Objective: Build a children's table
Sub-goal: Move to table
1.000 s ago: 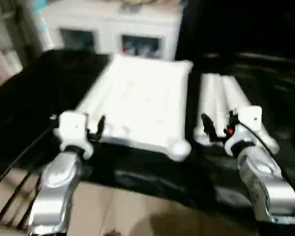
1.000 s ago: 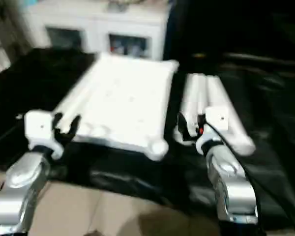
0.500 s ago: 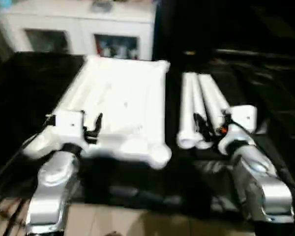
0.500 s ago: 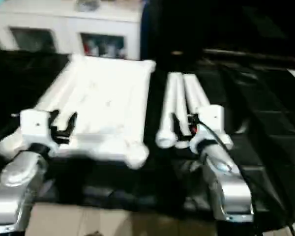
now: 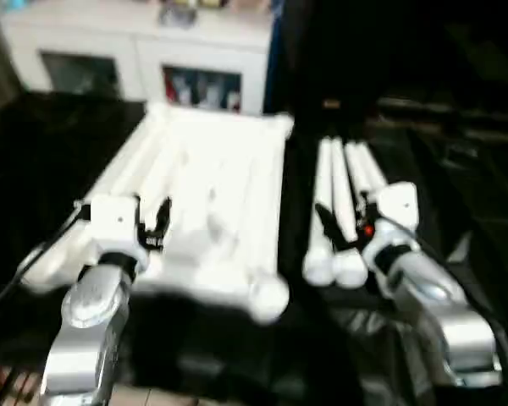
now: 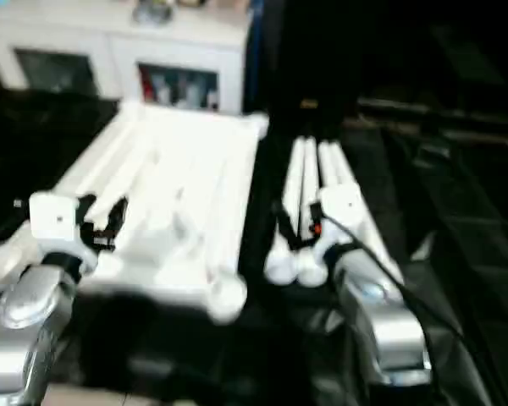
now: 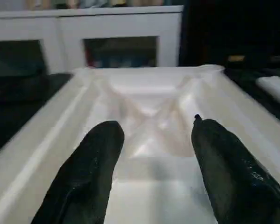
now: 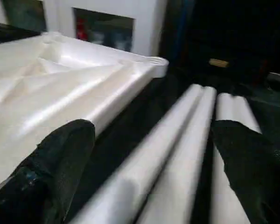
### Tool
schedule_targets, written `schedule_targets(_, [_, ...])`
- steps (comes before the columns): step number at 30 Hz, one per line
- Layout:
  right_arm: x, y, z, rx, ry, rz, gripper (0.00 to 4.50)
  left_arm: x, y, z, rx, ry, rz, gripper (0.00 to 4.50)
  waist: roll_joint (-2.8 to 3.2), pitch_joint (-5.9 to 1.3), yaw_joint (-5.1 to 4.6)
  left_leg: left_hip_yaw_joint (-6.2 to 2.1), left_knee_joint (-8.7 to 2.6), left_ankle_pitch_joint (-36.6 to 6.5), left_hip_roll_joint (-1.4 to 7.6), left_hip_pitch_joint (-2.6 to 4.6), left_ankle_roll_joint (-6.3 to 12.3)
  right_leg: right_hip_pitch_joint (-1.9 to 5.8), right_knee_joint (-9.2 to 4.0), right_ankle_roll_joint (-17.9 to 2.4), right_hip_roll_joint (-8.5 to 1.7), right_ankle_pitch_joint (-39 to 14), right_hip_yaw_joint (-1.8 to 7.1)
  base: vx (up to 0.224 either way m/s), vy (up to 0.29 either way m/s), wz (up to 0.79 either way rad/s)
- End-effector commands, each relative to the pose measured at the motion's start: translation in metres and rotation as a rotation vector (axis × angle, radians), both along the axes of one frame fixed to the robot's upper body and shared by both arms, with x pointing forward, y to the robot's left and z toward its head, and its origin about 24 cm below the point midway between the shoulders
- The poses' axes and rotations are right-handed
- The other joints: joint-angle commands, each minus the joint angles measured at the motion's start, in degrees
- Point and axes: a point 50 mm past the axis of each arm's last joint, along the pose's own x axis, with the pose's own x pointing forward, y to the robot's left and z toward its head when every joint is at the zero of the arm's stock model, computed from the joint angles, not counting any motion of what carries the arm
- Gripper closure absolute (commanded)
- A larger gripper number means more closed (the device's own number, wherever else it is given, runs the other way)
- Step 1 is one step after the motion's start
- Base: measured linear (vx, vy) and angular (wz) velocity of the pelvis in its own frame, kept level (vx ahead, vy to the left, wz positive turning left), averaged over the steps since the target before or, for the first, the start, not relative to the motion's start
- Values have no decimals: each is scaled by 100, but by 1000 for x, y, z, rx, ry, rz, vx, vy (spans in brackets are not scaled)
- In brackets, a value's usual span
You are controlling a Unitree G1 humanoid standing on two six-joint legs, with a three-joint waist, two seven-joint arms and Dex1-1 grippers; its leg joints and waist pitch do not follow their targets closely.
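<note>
Black gap (image 5: pixel 296 203) between tabletop (image 5: pixel 212 186), legs (image 5: pixel 343 203) passable.

White tabletop (image 5: pixel 212 194), white legs (image 5: pixel 343 203); black table drape (image 5: pixel 457 186); black claw fingers (image 7: pixel 88 172); silver forearms (image 5: pixel 89 330).

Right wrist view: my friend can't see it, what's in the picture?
Two open black gripper fingers reach out over white legs lying side by side on a black table. The white tabletop lies beside them, with a white cabinet behind.
</note>
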Motion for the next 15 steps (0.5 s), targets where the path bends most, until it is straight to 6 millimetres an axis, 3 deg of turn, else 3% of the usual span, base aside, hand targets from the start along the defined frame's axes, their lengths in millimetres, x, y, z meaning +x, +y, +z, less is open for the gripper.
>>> schedule_targets(1, [-1, -4, 5, 8, -15, 29, 0, 4, -8, 2, 44, -12, -97, 167, -123, -271, 156, -57, -257, 1731, 225, -71, 1003, 311, -543, 74, -528, 2288, 410, -21, -59, 12])
schedule_targets(2, [-1, -4, 5, 7, -17, 34, 0, 5, -8, 2, 47, -13, -102, 167, -97, -350, 152, -80, -377, 1556, 269, -115, 577, 482, -396, -127, -424, 3107, 309, -1, -81, 3])
schedule_targets(3, [-1, -3, 6, 3, -17, 58, 0, 7, -8, 1, 64, -4, -126, 167, 20, -300, 140, -64, -477, 1168, 302, -75, 256, 426, -434, -302, -311, 3039, 190, -1, -81, 3])
schedule_targets(4, [-2, -2, 9, -13, -16, 120, 0, 13, -10, 3, 93, 7, -220, 149, 112, -234, 99, -84, -589, 503, 356, -23, -9, 417, -516, -501, -241, 1921, 119, -26, -64, -2])
schedule_targets(5, [-2, -2, 9, -13, -16, 120, 0, 13, -10, 3, 93, 7, -220, 138, 107, -212, 95, -85, -647, 103, 399, 24, -89, 405, -579, -591, -213, 1187, 104, -68, -32, -3])
schedule_targets(6, [-2, -3, 11, -33, -20, 151, 0, 15, -12, 5, 121, 9, -281, 131, 187, -183, 65, -117, -755, -486, 486, 38, -245, 433, -604, -872, -221, 159, 98, -68, -32, -3])
schedule_targets(7, [-2, -3, 12, -46, -23, 168, 0, 16, -13, 6, 140, 10, -319, 131, 170, -153, 67, -109, -786, -753, 519, 51, -276, 416, -663, -927, -217, -292, 95, -88, -8, 1])
schedule_targets(8, [-2, -4, 14, -76, -36, 188, 0, 17, -17, 6, 160, 27, -391, 116, 238, -120, 82, -88, -816, -1284, 560, 131, -346, 324, -720, -1050, -218, -976, 110, -69, 0, 5])
schedule_targets(9, [-1, -6, 16, -97, -45, 208, 0, 17, -21, 6, 181, 41, -464, 116, 202, -70, 51, -69, -868, -1662, 576, 109, -380, 332, -771, -1068, -238, -1481, 118, -69, 0, 5])
schedule_targets(10, [-1, -6, 16, -97, -45, 208, 0, 17, -21, 6, 181, 41, -464, 102, 200, -54, 52, -57, -886, -1789, 586, 99, -401, 334, -797, -1037, -254, -1742, 119, -66, 2, 2])
schedule_targets(11, [-2, -8, 21, -131, -56, 269, 0, 15, -29, 4, 248, 90, -620, 93, 215, -33, 71, -25, -891, -2068, 592, 161, -445, 264, -867, -930, -270, -2292, 127, -61, -3, 5])
schedule_targets(13, [-3, -11, 24, -154, -62, 318, 0, 14, -34, 1, 320, 134, -732, 83, 227, -57, 121, -17, -896, -2006, 605, 179, -409, 249, -868, -844, -291, -2396, 166, -30, -1, 2])
schedule_targets(15, [-4, -12, 27, -182, -66, 372, 0, 10, -36, -2, 360, 199, -857, 57, 253, -57, 129, 5, -908, -1657, 615, 108, -386, 284, -838, -916, -295, -2041, 163, 0, 0, 0])
